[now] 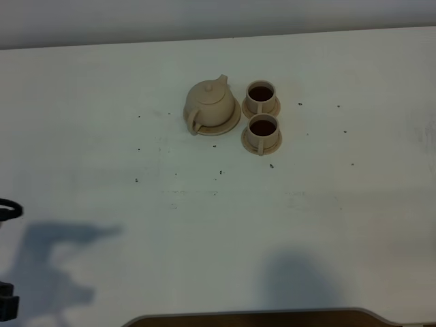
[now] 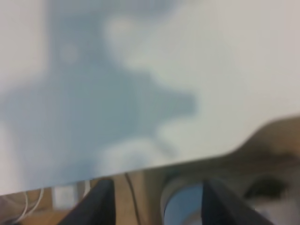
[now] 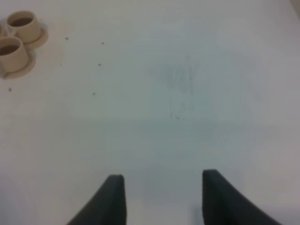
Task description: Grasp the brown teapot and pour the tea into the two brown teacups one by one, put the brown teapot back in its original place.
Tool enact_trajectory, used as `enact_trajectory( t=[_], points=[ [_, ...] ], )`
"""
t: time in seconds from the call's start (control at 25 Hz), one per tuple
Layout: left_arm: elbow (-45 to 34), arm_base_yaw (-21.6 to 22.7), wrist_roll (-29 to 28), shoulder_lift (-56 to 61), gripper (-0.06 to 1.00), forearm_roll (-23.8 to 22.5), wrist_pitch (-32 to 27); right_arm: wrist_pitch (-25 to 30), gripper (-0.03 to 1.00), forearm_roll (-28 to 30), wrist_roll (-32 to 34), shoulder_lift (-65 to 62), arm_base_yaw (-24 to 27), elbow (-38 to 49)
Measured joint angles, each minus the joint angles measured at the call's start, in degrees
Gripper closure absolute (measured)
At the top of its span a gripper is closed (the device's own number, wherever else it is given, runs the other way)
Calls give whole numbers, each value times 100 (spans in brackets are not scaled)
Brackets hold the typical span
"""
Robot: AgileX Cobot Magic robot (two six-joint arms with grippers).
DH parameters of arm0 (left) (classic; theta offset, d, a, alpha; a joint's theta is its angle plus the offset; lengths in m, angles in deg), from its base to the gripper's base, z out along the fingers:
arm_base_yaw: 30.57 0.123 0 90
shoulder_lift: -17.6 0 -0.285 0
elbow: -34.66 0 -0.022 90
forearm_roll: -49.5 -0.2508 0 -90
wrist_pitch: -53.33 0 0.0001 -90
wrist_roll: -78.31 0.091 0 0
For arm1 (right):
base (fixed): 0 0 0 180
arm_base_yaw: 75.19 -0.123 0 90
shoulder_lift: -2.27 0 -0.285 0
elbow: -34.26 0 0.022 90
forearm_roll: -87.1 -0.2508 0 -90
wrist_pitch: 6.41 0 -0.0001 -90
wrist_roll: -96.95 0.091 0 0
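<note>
The brown teapot (image 1: 209, 102) stands upright with its lid on, on its wide round saucer (image 1: 230, 123) at the middle back of the table. The two brown teacups, far one (image 1: 260, 96) and near one (image 1: 263, 129), sit on small saucers just right of it, both holding dark tea. They also show in the right wrist view (image 3: 23, 26) (image 3: 10, 53). My left gripper (image 2: 157, 199) is open and empty over the table's front left edge. My right gripper (image 3: 161, 197) is open and empty over bare table, far from the cups.
The white table (image 1: 306, 204) has small dark specks around the tea set. Part of my left arm (image 1: 8, 211) shows at the left edge. A dark curved edge (image 1: 259, 317) runs along the table's front.
</note>
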Motion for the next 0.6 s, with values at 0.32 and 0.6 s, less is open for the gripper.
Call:
enact_trajectory(
  t=[0.32, 0.6],
  points=[
    [-25, 58, -393, 1129, 52, -149, -11, 0, 57, 0, 0, 0, 0, 0],
    [-32, 118, -506, 1971, 52, -241, -11, 0, 57, 0, 0, 0, 0, 0]
  ],
)
